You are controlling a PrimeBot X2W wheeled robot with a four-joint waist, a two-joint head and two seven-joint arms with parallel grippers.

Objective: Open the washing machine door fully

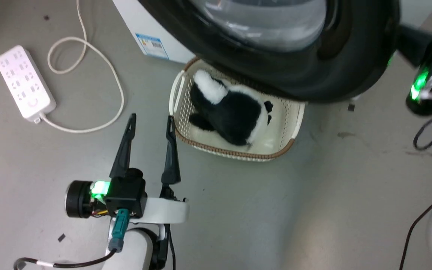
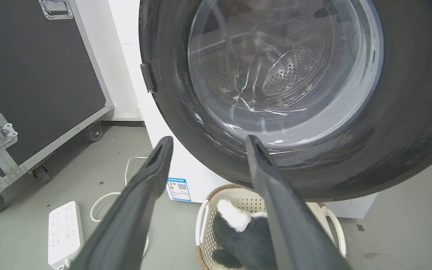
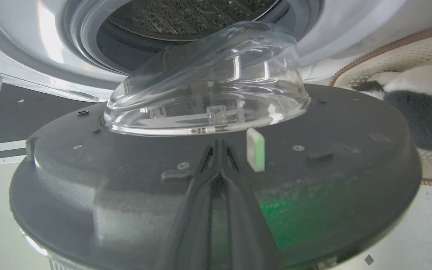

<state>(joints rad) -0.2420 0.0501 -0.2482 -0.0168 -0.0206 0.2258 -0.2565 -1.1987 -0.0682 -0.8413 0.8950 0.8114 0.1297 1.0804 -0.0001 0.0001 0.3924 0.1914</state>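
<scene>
The door (image 1: 345, 71) is seen partly swung out from the washer (image 1: 137, 22), hanging over the basket (image 1: 175, 98) and the toy (image 1: 231, 108) in it. The right tool (image 3: 218, 147) has its fingers pressed together with nothing between them, laid on the door's inner face just below the glass bowl and just beside the pale latch (image 3: 255, 150). The left tool (image 1: 151, 118) is held over the floor near the basket, fingers apart and clear of the door.

The step in hand is judged to be the outward swing of the door by the right tool. The push is best kept along the door's arc, so that the tips are not dragged toward the glass or off the rim. Contact should be held on the black plastic, away from the latch. A slow, even pace is advised, since the glossy face is likely slippery. The swing should be carried on until the door is stopped by its hinge, and the left tool should be kept out of its path.

The hinge cannot be made out with certainty. In the head view the right tool's fingers are hidden behind the door's rim and its wrist is blurred. The door's top is cut off there, so the angle left to travel cannot be read. Whether the tips truly touch the face cannot be told.
</scene>
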